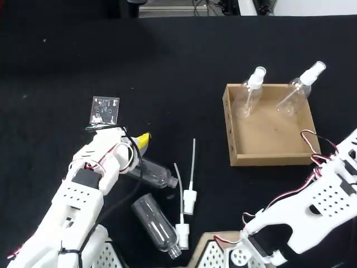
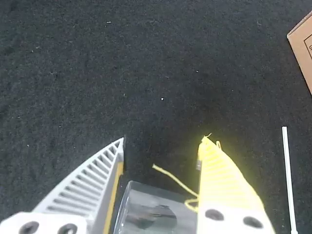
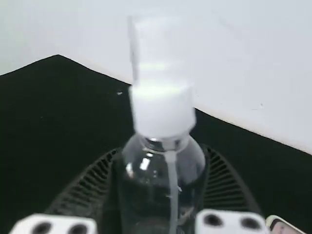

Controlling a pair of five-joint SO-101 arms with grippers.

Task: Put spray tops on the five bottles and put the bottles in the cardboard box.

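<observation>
Left gripper (image 2: 163,141) is part open over the base of an uncapped bottle (image 1: 153,174) lying by loose spray tops (image 1: 189,198), likely to be steadied for capping. Right gripper (image 3: 161,183) is clamped around a sprayer-topped bottle (image 3: 161,161), held up, presumably bound for the cardboard box (image 1: 231,134).

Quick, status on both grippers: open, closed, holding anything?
Left gripper: part open over an uncapped bottle.
Right gripper: closed on a spray-topped bottle.

Black table (image 1: 67,56): cardboard box (image 1: 273,159), bottle (image 1: 158,226), spray tops (image 1: 189,200), small card (image 1: 105,110).
</observation>
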